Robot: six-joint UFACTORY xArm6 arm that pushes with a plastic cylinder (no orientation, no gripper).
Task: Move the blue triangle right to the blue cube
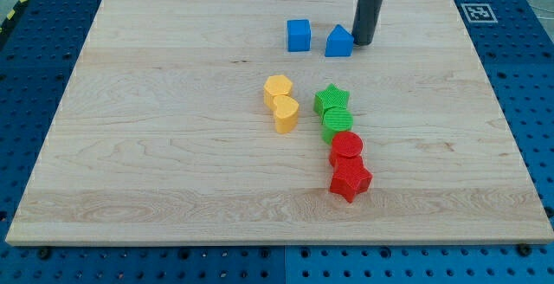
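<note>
My tip (363, 41) (holding nothing) touches the blue triangle's (338, 41) right; apex points up.

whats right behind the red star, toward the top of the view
A red cylinder sits directly behind the red star, apparently touching it. Beyond that is a green block, partly covered by the cylinder, so its shape is unclear.

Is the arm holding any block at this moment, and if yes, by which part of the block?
Nothing is held. My tip stands at the right side of the blue triangle, close to it or touching; the blue cube lies apart, to the view's left.
</note>
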